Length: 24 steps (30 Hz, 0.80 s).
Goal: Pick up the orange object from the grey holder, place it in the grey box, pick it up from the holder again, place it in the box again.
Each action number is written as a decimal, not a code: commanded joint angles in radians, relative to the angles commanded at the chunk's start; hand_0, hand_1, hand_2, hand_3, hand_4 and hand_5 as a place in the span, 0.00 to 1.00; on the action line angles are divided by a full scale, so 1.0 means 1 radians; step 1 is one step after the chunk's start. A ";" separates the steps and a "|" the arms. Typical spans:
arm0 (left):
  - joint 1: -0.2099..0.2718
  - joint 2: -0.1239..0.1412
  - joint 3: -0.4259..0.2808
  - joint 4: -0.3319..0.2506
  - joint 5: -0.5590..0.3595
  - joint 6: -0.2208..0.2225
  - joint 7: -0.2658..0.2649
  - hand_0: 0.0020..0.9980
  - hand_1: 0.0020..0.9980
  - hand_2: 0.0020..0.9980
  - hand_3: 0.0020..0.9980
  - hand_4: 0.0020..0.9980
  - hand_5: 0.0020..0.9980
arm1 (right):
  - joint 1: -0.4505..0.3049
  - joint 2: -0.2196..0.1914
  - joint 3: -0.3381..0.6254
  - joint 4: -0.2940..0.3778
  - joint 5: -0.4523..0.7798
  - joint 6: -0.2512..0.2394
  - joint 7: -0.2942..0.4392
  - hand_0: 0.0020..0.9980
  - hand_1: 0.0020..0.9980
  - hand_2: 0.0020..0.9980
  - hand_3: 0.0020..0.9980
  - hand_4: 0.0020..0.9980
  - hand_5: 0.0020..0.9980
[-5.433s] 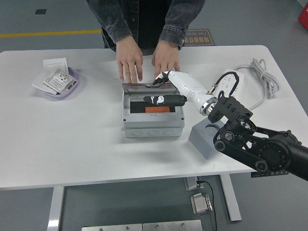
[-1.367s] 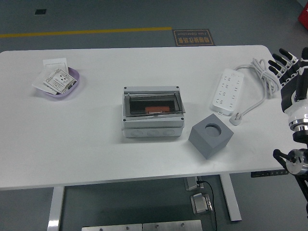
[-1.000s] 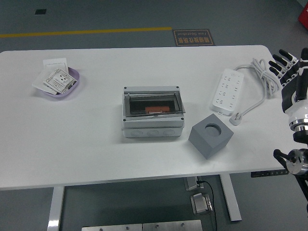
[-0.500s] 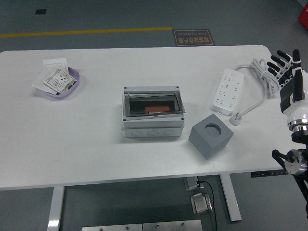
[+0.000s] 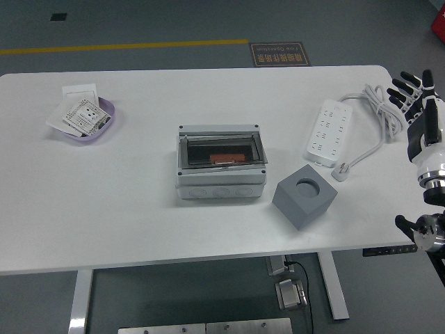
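Right hand (image 5: 417,104) is way out at the table's (image 5: 125,209) right edge, raised, fingers (image 5: 410,82) fanned upward and loosely spread, holding nothing at all. No left hand anywhere in shot.

Now the orange piece (image 5: 220,158): it's down inside the grey box (image 5: 220,167), mid-table, lying behind the tinted see-through lid, which looks lowered over it. And the holder (image 5: 304,195), that grey block just beside the box's right front corner, not touching it — its round socket is plainly empty.

So where are we? My read: one placement is done, the hand is parked clear, and this is the pause between rounds. The task wants a second pick from the holder, and there's nothing in the holder to pick. Somebody or something has to get that orange piece back into the socket first, and the lid would have to come up for that.

When the next reach does come, it's a long sweep left from the edge, and there's a white power strip (image 5: 327,132) with its looped cable (image 5: 379,111) lying between hand and holder; best to travel over it, not through it. Then come down on the socket from above and pinch the part by whatever stands proud of the block.

Far left, a purple dish (image 5: 104,111) of white cards sits well out of the action.
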<state>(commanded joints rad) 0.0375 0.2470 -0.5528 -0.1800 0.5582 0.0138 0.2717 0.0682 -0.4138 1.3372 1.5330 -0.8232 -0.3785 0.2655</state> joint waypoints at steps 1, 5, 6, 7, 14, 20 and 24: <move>0.000 0.001 0.000 0.000 0.000 0.000 0.000 0.65 0.69 0.59 0.59 0.55 0.13 | 0.000 -0.001 0.000 0.000 -0.002 -0.001 -0.001 0.78 0.71 0.71 0.71 0.96 0.86; -0.003 0.005 0.004 0.000 -0.004 -0.001 -0.004 0.65 0.69 0.59 0.59 0.55 0.13 | 0.004 -0.004 0.001 0.003 -0.016 -0.007 -0.007 0.78 0.71 0.71 0.71 0.96 0.86; -0.003 0.005 0.007 0.000 -0.006 -0.001 -0.005 0.65 0.69 0.59 0.60 0.56 0.15 | 0.004 -0.005 0.001 0.004 -0.019 -0.008 -0.008 0.78 0.71 0.71 0.71 0.97 0.86; -0.003 0.005 0.012 0.000 -0.012 -0.002 -0.008 0.65 0.69 0.59 0.60 0.56 0.15 | 0.004 -0.005 0.001 0.005 -0.021 -0.010 -0.008 0.78 0.71 0.71 0.71 0.97 0.86; 0.002 0.006 0.018 0.000 -0.023 -0.004 -0.016 0.65 0.69 0.60 0.60 0.57 0.15 | 0.002 -0.006 -0.015 0.001 -0.023 -0.014 -0.007 0.78 0.70 0.71 0.71 0.97 0.86; 0.003 0.004 0.028 0.000 -0.040 -0.003 -0.021 0.65 0.69 0.60 0.60 0.58 0.15 | 0.001 0.001 -0.011 0.001 -0.031 -0.015 -0.007 0.77 0.70 0.71 0.70 0.97 0.86; 0.000 0.001 0.030 0.000 -0.044 -0.003 -0.022 0.65 0.69 0.60 0.60 0.58 0.15 | 0.003 -0.001 -0.010 0.002 -0.037 -0.016 -0.010 0.78 0.70 0.71 0.70 0.96 0.85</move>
<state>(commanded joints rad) 0.0374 0.2478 -0.5228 -0.1800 0.5146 0.0107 0.2499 0.0712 -0.4152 1.3270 1.5352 -0.8598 -0.3944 0.2557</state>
